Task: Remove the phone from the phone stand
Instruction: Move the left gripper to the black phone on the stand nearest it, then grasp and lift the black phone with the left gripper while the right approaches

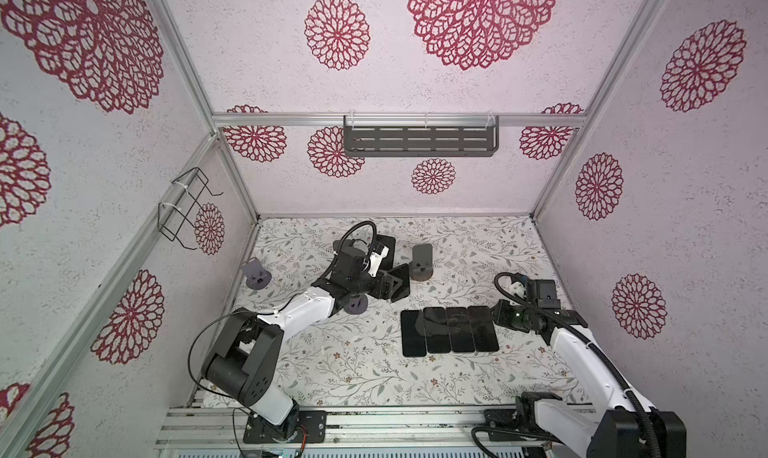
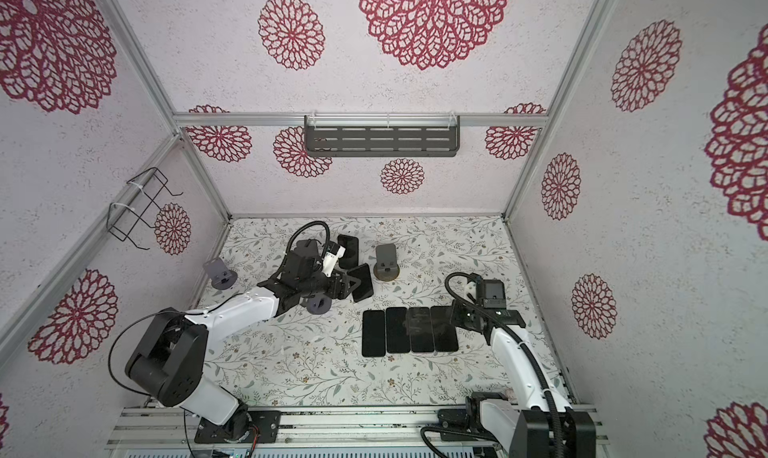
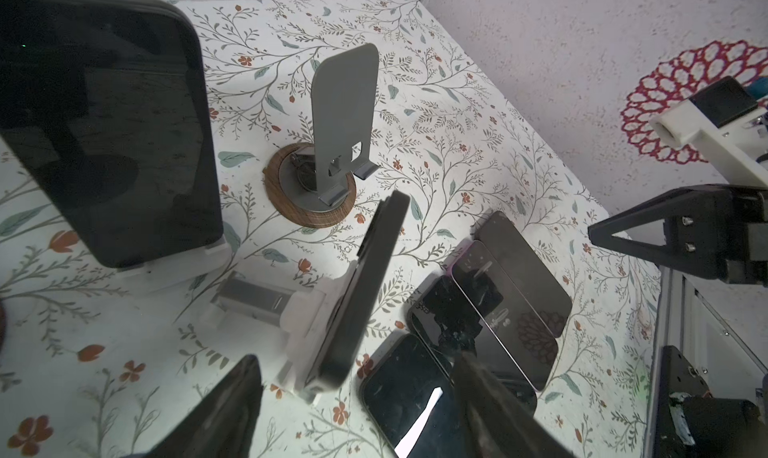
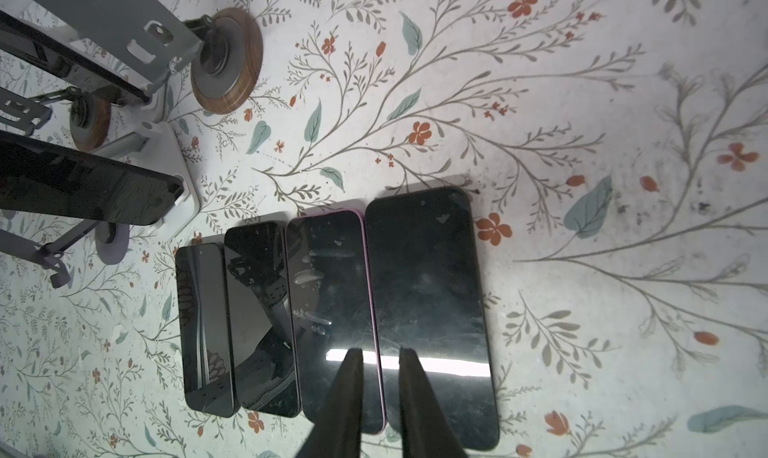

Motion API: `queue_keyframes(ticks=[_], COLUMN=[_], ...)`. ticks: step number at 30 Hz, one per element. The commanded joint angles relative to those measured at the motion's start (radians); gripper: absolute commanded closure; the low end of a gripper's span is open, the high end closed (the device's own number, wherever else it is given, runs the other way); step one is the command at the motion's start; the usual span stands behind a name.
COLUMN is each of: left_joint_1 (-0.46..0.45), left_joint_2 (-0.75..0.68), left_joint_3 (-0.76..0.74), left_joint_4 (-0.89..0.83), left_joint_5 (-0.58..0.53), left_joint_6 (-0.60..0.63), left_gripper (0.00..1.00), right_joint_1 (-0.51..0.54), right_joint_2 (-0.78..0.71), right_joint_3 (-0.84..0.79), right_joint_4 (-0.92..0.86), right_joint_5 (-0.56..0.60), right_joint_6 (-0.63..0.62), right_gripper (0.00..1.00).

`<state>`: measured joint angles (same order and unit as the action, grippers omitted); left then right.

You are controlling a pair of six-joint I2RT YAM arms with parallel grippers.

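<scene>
A dark phone [image 3: 365, 285] leans edge-on in a white phone stand [image 3: 309, 310]; in both top views it shows as the phone [image 1: 402, 291] [image 2: 363, 287] at mid-table. My left gripper [image 3: 355, 358] [image 1: 392, 287] is open. One finger [image 3: 232, 402] stands on each side of the phone's lower end, not touching it. My right gripper [image 4: 380, 354] [image 1: 498, 314] hovers over flat phones with its fingers only a little apart and nothing between them.
Several phones [image 1: 449, 329] lie side by side to the right of the stand. A second phone [image 3: 104, 136] stands on another white stand just behind. An empty grey stand [image 3: 343, 115] with a wooden base and two purple stands [image 1: 257, 273] [image 1: 355, 304] are nearby.
</scene>
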<state>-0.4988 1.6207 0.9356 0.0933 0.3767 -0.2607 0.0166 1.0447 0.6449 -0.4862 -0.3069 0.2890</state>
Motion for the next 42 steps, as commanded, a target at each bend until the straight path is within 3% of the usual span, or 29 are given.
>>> queue_keyframes(ticks=[1, 14, 20, 29, 37, 42], left_joint_1=[0.007, 0.008, 0.006, 0.006, 0.007, 0.015], left_joint_2=[0.037, 0.054, 0.041, -0.027, -0.131, -0.113], left_joint_3=[0.026, 0.043, 0.046, 0.084, 0.160, 0.291], left_joint_4=[0.084, 0.110, 0.099, 0.018, -0.132, -0.362], left_joint_5=[0.012, -0.005, 0.000, 0.004, 0.069, 0.350], left_joint_6=[0.023, 0.005, -0.006, -0.028, -0.063, -0.013], left_gripper=[0.31, 0.75, 0.87, 0.95, 0.99, 1.00], right_joint_1=[0.000, -0.001, 0.000, -0.001, 0.009, 0.060], right_joint_2=[0.006, 0.021, 0.024, 0.001, -0.024, 0.043], right_joint_3=[0.028, 0.009, 0.006, 0.007, 0.007, 0.019], right_joint_4=[-0.015, -0.003, 0.008, 0.022, 0.219, 0.469], right_joint_5=[0.028, 0.039, 0.023, -0.027, -0.327, -0.622], right_joint_6=[-0.013, -0.016, -0.011, -0.007, 0.038, 0.070], right_gripper=[0.79, 0.80, 0.80, 0.80, 0.79, 0.62])
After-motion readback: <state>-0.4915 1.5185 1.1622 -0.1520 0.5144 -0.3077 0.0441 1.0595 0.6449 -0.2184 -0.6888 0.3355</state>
